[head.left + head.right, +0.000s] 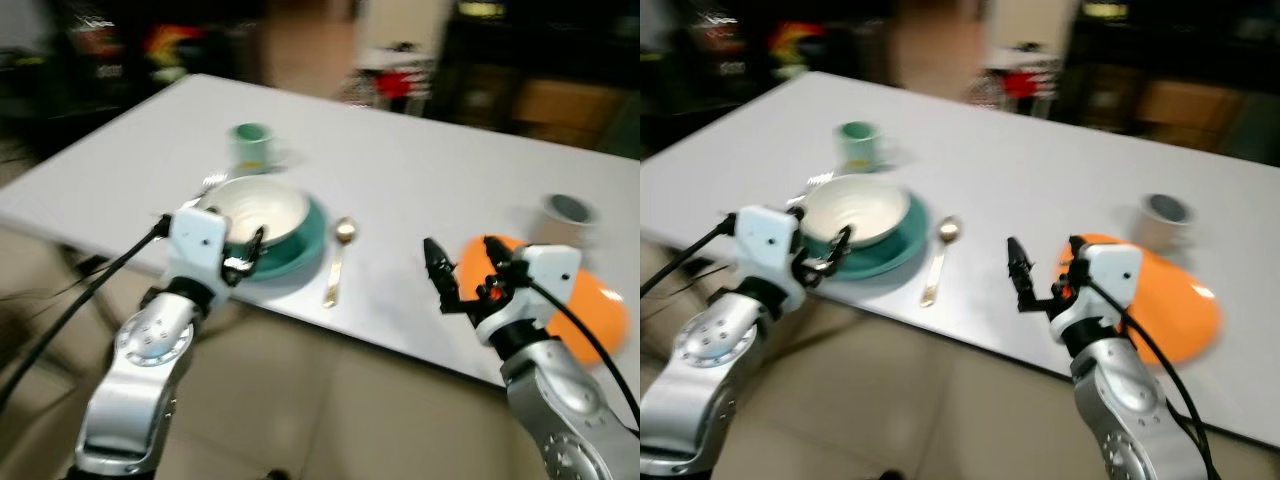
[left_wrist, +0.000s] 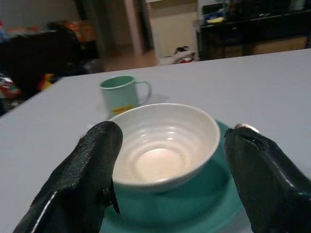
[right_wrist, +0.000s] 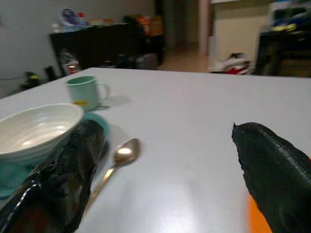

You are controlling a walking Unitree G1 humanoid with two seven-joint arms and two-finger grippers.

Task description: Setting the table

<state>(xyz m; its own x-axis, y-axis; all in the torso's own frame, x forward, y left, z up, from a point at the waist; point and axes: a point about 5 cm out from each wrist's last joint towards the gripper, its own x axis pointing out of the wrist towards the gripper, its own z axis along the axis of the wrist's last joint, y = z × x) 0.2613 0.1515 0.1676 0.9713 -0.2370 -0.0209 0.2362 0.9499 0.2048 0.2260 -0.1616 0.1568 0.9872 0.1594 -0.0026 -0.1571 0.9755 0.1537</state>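
On white table (image 1: 420,170), near its front edge, we see white bowl (image 1: 258,212) on teal plate (image 1: 300,250), gold spoon (image 1: 338,258) just beside, green mug (image 1: 251,145) behind. Left gripper (image 2: 170,184) spread wide before bowl, holding nothing. Right gripper (image 3: 180,179) wide open, empty, left of orange plate (image 1: 590,310); grey cup (image 1: 568,215) behind.

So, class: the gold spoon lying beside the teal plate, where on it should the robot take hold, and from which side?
Probably the handle, mid-length, from above. The spoon lies flat on the table, handle running toward the near edge, bowl end away. The teal plate sits close on its left, so fingers should straddle the thin handle, where there is bare table on the right.
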